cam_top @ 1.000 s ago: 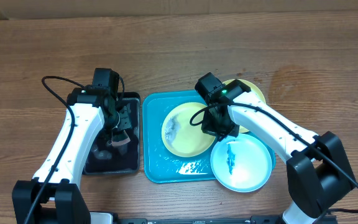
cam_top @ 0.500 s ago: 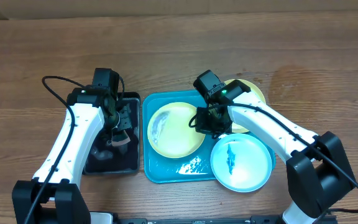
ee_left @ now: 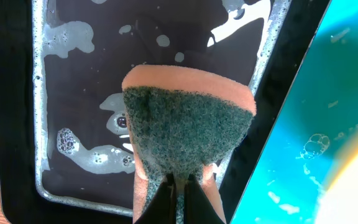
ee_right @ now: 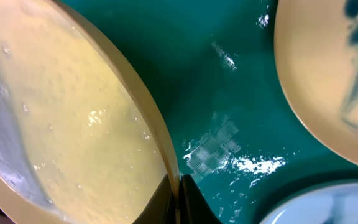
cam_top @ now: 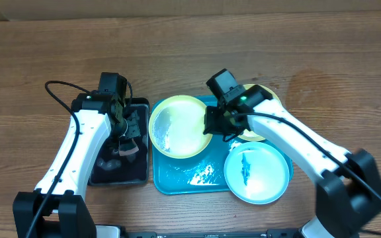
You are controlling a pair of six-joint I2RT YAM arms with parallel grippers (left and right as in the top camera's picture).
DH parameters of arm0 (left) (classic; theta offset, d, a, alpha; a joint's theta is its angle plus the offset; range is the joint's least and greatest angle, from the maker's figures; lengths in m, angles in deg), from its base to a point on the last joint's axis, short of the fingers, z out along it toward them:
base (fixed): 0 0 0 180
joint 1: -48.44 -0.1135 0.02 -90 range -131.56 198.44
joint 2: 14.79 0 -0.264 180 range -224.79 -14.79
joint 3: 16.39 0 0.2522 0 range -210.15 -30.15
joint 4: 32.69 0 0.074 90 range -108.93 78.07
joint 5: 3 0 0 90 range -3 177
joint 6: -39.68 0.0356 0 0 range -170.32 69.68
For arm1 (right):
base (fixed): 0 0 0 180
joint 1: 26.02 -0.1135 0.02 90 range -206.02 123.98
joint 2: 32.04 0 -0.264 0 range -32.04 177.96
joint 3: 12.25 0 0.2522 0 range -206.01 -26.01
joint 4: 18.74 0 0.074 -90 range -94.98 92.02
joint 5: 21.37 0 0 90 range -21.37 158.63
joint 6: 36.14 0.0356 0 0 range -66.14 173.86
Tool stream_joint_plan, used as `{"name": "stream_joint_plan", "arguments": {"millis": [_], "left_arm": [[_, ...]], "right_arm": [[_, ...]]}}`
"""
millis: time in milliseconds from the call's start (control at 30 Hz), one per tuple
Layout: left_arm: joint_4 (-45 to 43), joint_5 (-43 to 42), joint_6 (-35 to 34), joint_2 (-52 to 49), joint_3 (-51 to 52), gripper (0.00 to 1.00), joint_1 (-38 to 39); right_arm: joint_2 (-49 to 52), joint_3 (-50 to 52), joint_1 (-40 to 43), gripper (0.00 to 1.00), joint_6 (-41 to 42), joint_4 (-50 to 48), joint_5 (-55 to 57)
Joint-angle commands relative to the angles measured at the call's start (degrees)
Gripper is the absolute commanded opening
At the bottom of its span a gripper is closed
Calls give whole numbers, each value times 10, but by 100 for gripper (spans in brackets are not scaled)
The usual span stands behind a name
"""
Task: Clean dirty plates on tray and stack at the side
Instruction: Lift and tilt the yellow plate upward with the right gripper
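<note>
My right gripper (cam_top: 211, 123) is shut on the rim of a yellow-green plate (cam_top: 177, 125) and holds it tilted above the left part of the turquoise tray (cam_top: 177, 178); in the right wrist view the jaws (ee_right: 178, 186) pinch the wet plate's edge (ee_right: 73, 112). A second yellow-green plate (cam_top: 270, 99) with a teal smear lies at the tray's back right, also in the right wrist view (ee_right: 328, 81). The light blue plate (cam_top: 256, 173) with a teal smear lies at the front right. My left gripper (cam_top: 123, 135) is shut on a sponge (ee_left: 188, 124) over the black tray (ee_left: 73, 93).
The black tray (cam_top: 104, 175) holds soapy water and stands left of the turquoise tray. Foam lies on the turquoise tray's floor (cam_top: 204, 173). Bare wooden table (cam_top: 190, 53) lies behind and to both sides.
My right gripper has lifted the yellow-green plate and carried it left and back, tilting it up over the tray's left edge. The left arm has not moved.
</note>
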State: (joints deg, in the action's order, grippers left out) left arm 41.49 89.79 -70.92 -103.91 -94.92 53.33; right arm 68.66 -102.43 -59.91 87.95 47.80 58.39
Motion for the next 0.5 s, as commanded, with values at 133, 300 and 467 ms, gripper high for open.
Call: {"name": "stream_joint_plan", "arguments": {"millis": [133,300,467], "left_arm": [[1,-5,13,-1,-2,4,-1],[2,-5,13,-1,-2,4,-1],[2,-5,14,-1,-2,4,-1]], "right_arm": [[-94,-1,-1,4,37,29,83],[-102,-1,0,4,141,80,113],[-102,-1,12,4,211,167,110]]}}
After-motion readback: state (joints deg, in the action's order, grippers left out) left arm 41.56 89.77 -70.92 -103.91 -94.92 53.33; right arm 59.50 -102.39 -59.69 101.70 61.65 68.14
